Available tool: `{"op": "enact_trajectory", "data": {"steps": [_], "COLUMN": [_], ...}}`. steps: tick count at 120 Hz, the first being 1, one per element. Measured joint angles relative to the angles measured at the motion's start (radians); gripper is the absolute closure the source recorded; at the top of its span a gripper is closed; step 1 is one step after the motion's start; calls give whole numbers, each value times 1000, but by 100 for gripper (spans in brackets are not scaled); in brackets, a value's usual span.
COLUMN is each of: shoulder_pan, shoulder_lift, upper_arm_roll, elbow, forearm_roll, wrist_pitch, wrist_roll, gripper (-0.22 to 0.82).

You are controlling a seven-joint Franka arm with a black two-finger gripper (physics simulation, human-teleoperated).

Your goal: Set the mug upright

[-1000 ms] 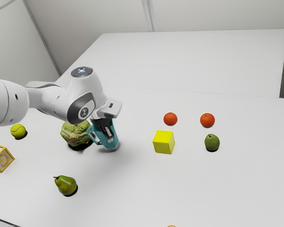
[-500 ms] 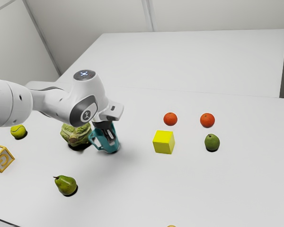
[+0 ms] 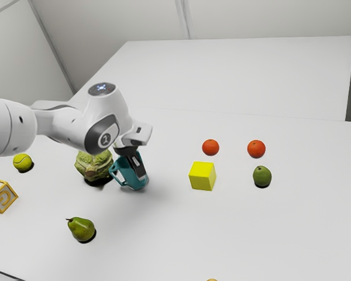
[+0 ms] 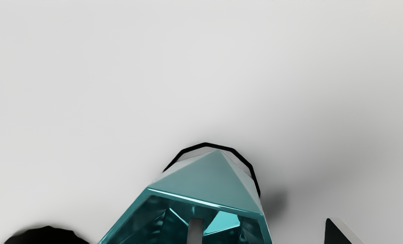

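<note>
Jaws slightly higher; wide, one inside mug (image 4: pixel 206 183)

From here I count two red-orange fruits (image 3: pixel 210 147) and one each of mug (image 4: pixel 205 183), yellow cube (image 3: pixel 202 176), lettered block (image 3: pixel 0 196), tennis ball (image 3: pixel 22 162), pear (image 3: pixel 81 229), knobbly green vegetable (image 3: pixel 93 167), small green fruit (image 3: pixel 262 176) and cut-off tan object (image 3: pixel 212 280).

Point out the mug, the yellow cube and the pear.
Mug (image 4: pixel 210 186): wrist view, on its outer wall.
Yellow cube (image 3: pixel 201 181): exterior view, on its camera-facing side.
Pear (image 3: pixel 82 229): exterior view, on its rounded body.
</note>
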State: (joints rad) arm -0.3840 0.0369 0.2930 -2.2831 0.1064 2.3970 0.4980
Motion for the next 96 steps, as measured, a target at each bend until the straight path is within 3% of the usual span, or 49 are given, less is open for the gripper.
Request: {"op": "enact_trajectory", "data": {"steps": [38,60,82,96], "shoulder_pan": [-9,-9,21,57], "shoulder_lift": [-80,-39,95,148], "upper_arm_roll": [0,-1,-6,-6], "elbow": [32,240,519,606], "forearm_roll": [4,0,-34,-77], "wrist_pitch": [-29,-146,-361,-487], "wrist_roll": [-5,-20,-59,-87], "gripper": [16,9,4,2]}}
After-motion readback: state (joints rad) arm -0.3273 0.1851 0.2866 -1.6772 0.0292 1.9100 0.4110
